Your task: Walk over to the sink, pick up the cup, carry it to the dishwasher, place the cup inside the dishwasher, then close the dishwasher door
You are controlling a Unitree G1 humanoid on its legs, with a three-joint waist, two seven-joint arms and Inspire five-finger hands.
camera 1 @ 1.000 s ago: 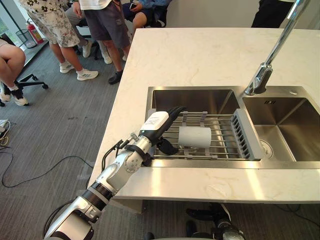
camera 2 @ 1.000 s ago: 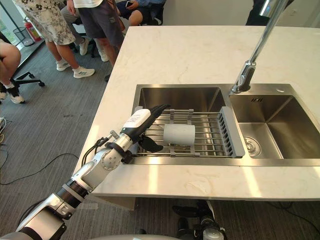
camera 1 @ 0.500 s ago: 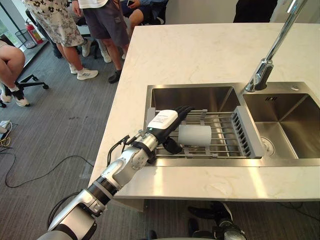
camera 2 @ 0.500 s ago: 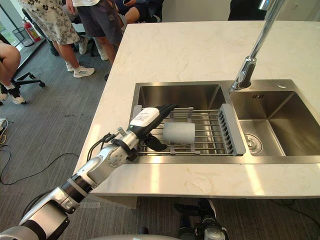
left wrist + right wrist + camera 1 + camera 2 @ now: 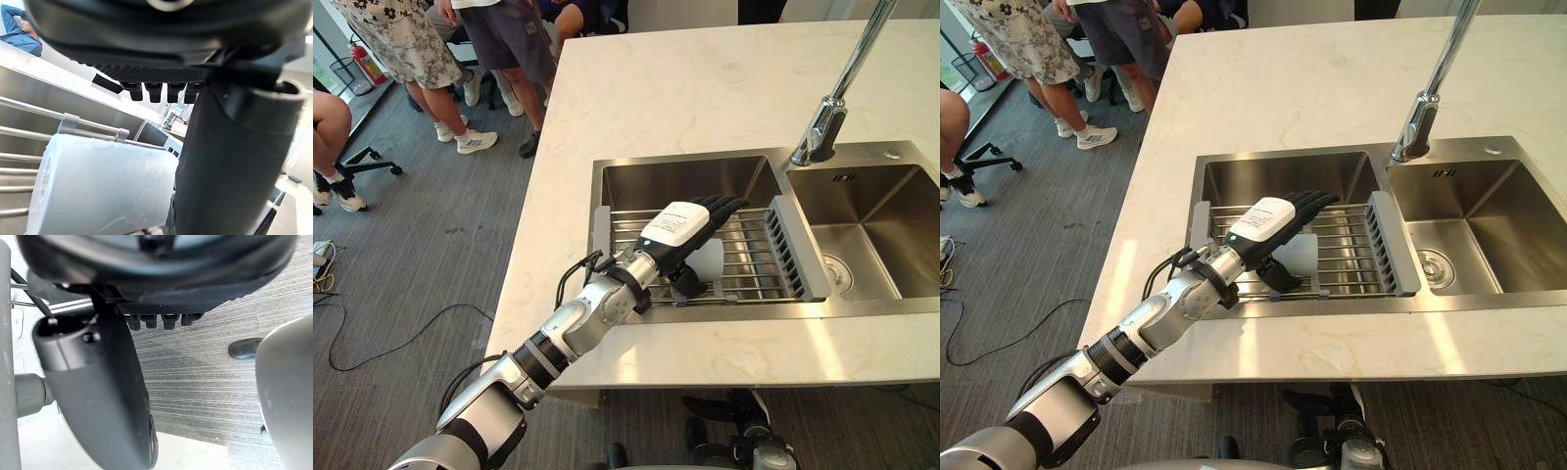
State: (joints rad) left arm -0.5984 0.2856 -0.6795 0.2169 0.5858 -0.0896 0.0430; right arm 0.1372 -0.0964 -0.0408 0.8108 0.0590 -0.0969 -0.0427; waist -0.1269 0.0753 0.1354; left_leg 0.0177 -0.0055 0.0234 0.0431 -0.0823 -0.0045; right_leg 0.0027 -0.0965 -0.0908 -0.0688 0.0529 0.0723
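A white cup (image 5: 711, 262) lies on its side on the wire rack (image 5: 756, 257) across the left sink basin (image 5: 685, 182). My left hand (image 5: 683, 223) reaches in from the lower left and hovers over the cup, fingers straight and spread above it, thumb down at its near side. The hand hides most of the cup. In the left wrist view the cup (image 5: 98, 191) lies just under the palm, beside the thumb (image 5: 230, 161), and I cannot tell if they touch. My right hand (image 5: 107, 396) hangs open over grey carpet.
A tall chrome faucet (image 5: 832, 108) stands between the left basin and the right basin (image 5: 881, 230). The pale marble countertop (image 5: 705, 78) runs around the sink. Several people (image 5: 489, 39) stand or sit on the carpet at the far left.
My left hand has moved right along the rack, from beside the cup's closed end to over the cup, covering most of it. The camera has shifted slightly.
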